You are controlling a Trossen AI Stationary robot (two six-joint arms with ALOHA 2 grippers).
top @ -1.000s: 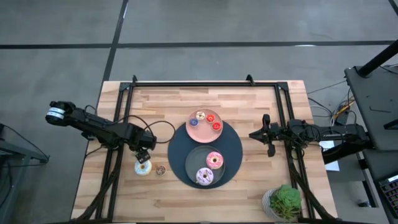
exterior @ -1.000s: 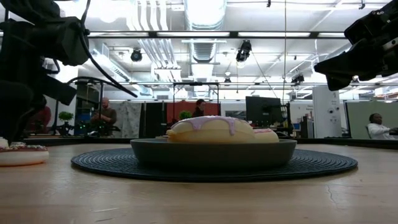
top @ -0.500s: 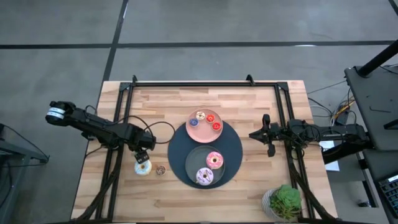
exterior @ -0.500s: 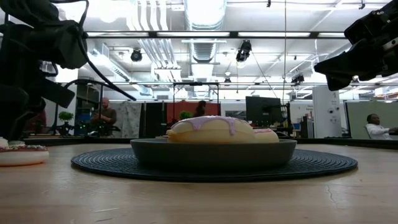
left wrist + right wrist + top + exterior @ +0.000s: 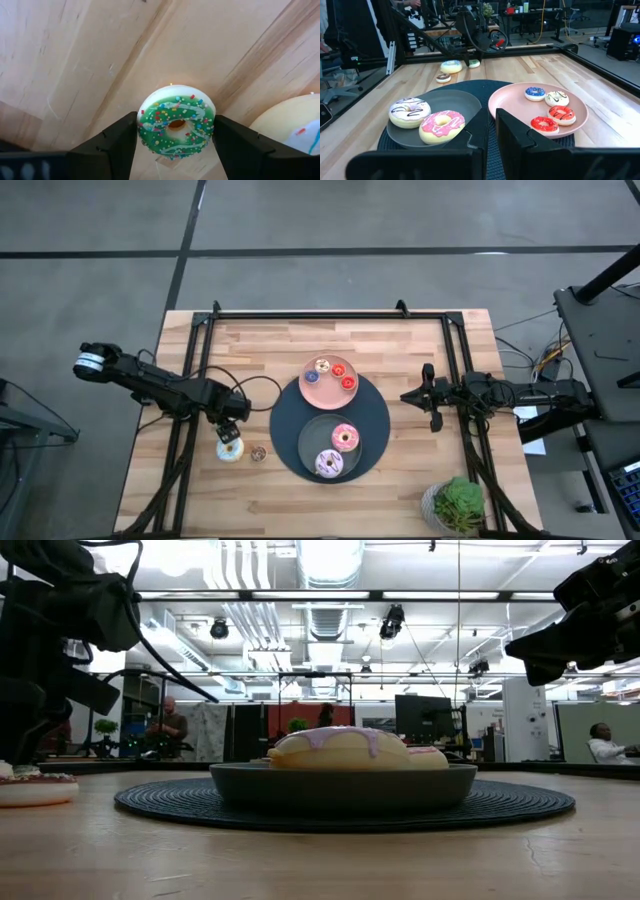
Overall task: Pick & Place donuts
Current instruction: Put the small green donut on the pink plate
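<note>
A tiny green-frosted donut [image 5: 176, 107] lies flat on the wood, and my left gripper [image 5: 176, 131] points down over it with a finger on each side; the high view hides it under that gripper [image 5: 231, 430]. Beside it lie a white sprinkled donut [image 5: 230, 450] and a tiny tan one [image 5: 258, 452]. A pink donut [image 5: 345, 437] and a lilac donut [image 5: 329, 464] sit on the dark grey plate [image 5: 310, 442]. Several tiny donuts rest on the pink plate [image 5: 325, 387]. My right gripper [image 5: 405, 395] waits, shut, at the right. My left gripper pinches the green donut between its two fingers, one on each opposite side of the outer rim [image 5: 141, 125]. The fingers come from above, pointing down. The donut lies flat on the table with its frosting up.
Both plates stand on a round dark mat [image 5: 375, 415] in the table's middle. A potted plant [image 5: 458, 505] stands at the near right corner. Black frame rails [image 5: 330, 315] run along the table's far, left and right sides. People sit in the room behind.
</note>
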